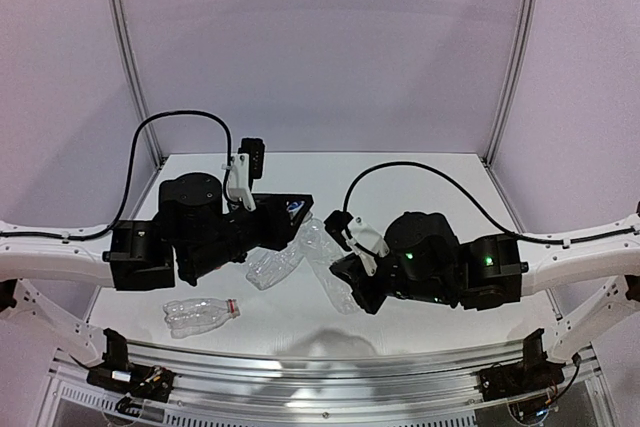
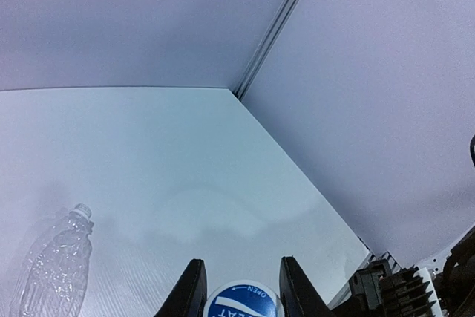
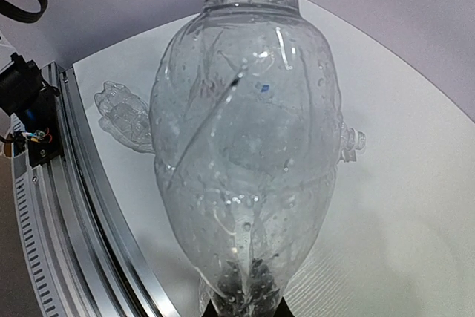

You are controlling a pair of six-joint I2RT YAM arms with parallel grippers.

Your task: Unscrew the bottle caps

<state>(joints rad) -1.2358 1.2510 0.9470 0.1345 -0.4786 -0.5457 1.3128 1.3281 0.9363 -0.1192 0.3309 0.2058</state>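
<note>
1. Left gripper (image 2: 242, 271): the fingers press on either side of the blue cap (image 2: 242, 304), which is marked OPEN with an arrow. We read this as clamped.
2. Right gripper (image 1: 347, 287): closed on the middle of the bottle (image 3: 245, 146). The fingers are mostly hidden behind the plastic. The bottle hangs off the table (image 3: 386, 206), with its neck running away toward the left jaws.
3. Handling, as we judge it: the cap is small and stiff, so take it square across the rim. The bottle is light, thin-walled, dented and slick, with only droplets inside. It will crush or twist under a hard squeeze, so hold it low, where it is stiffer.
4. Outward: a second bottle (image 1: 272, 265) lies just beside the held one. A third bottle (image 1: 200, 314) lies farther from both jaws and has a red neck ring (image 1: 232, 305). We cannot tell whether either has a cap.
</note>
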